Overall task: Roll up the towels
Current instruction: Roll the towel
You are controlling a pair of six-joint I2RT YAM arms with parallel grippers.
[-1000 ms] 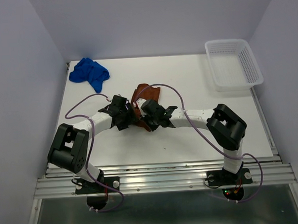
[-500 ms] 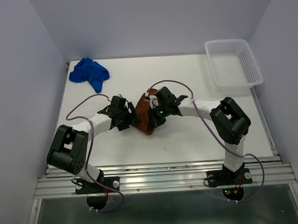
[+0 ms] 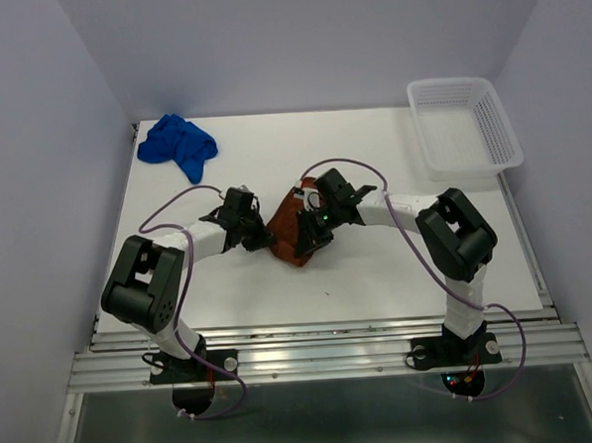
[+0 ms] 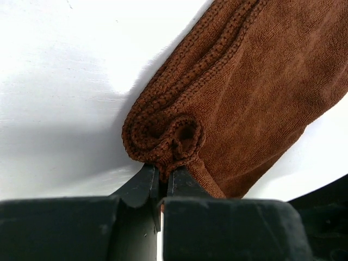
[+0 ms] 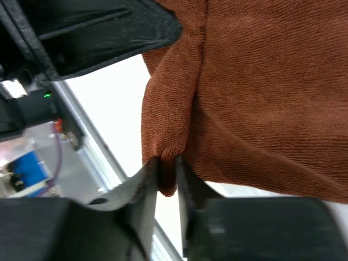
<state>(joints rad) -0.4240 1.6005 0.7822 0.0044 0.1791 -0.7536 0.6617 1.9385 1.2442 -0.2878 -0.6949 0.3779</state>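
Since the earlier frame the right arm has turned its wrist near the middle of the overhead view. The flap that was sticking out at the top is now folded in, and the left claw (image 4: 162,176) has gone from wide open to clamped.

Right now the left claw is biting down on the curled end of the rust-brown towel (image 4: 261,81). The jaws are sitting nearly together with the little spiral of terry pinched just above the tips. It's probably pinning that end so the roll isn't springing back open.

The right claw (image 5: 166,173) is pinching a hanging fold of the same towel, with a thin ridge of cloth running down between its two fingers. The hold looks light, so it might be easing off, hard to say. It's coming in from the opposite side, likely to keep the loose layer snug.

The towel itself is lying mid-frame on the table (image 3: 378,277) between the two claws. It's bunched into a fat wedge, with its long axis running roughly top to bottom in the overhead view and the narrower end pointing down-frame. It's more of a loose bundle than a tidy roll so far.

The blue towel (image 3: 178,145) is sitting crumpled in the upper left, untouched. The basket (image 3: 465,123) is parked in the upper right.
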